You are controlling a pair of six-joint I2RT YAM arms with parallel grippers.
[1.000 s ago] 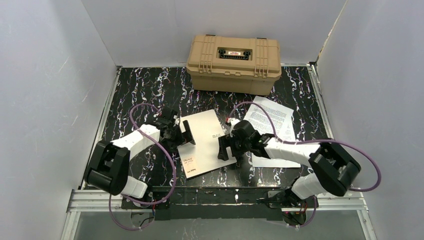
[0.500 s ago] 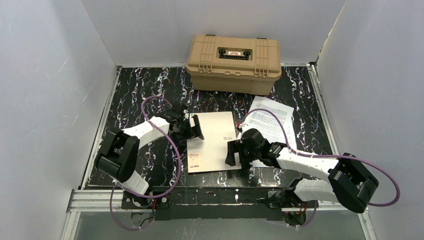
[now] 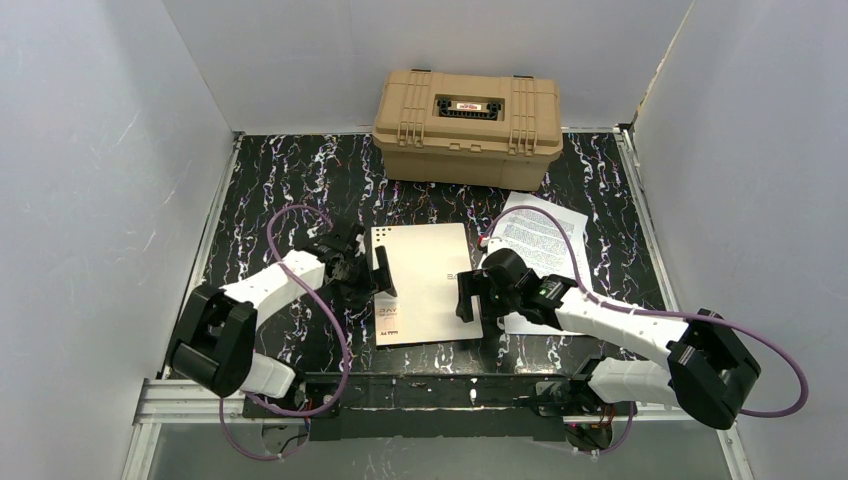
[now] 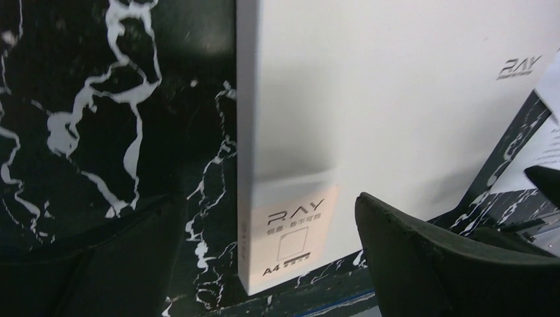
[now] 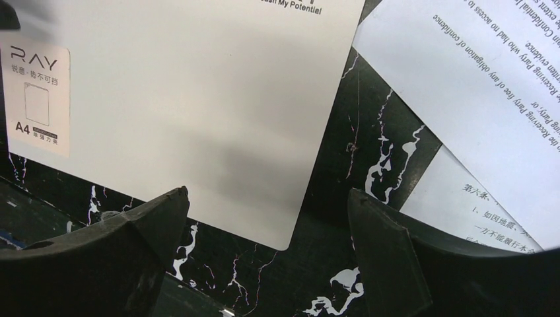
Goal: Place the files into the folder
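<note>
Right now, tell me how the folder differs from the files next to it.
The folder has a nearly blank cream cover with one small corner label; the files are white and packed with black print. The folder is one closed piece lying square; the files are loose overlapping sheets, skewed. The folder sits mid-table; the files lie to its right. Both lie flat on the black marbled table.

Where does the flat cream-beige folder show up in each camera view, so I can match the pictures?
Top external: the flat cream-beige folder lies at the centre of the picture, slightly low.
Left wrist: the folder fills the centre and upper right.
Right wrist: the folder fills the upper left.
Shared landmark: the pale peach A4 label at the folder's near left corner.
</note>
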